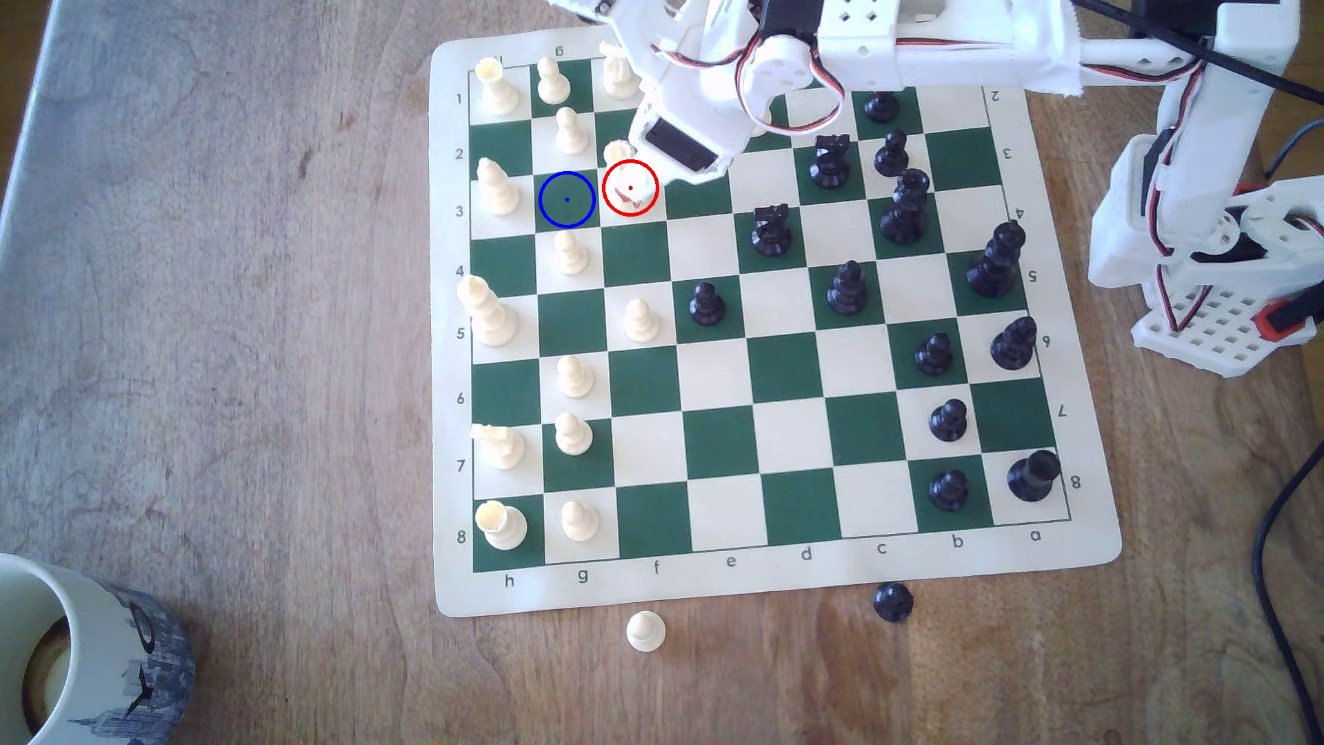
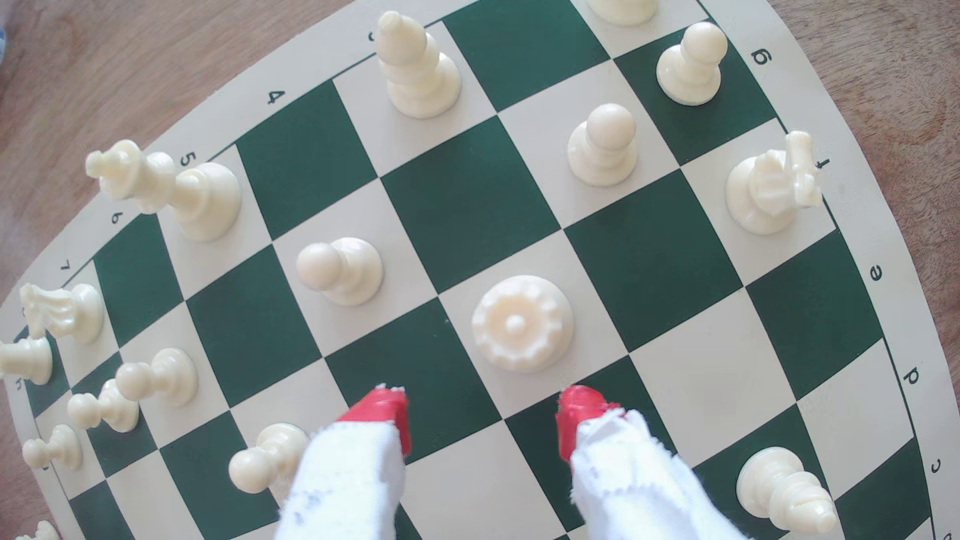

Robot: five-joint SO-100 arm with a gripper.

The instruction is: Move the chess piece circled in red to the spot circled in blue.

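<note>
Cream queen sits upright on its light square, right beside the blue-ringed square. Red-tipped fingers hang spread wide just above the queen, holding nothing.

On a wooden table lies a green-and-cream chess mat. The white arm reaches in from the exterior view's right, its head hanging over the cream chess piece circled in red on a light square. The blue-ringed dark green square adjoins it on the exterior view's left. A mug sits at the lower left corner.
</note>
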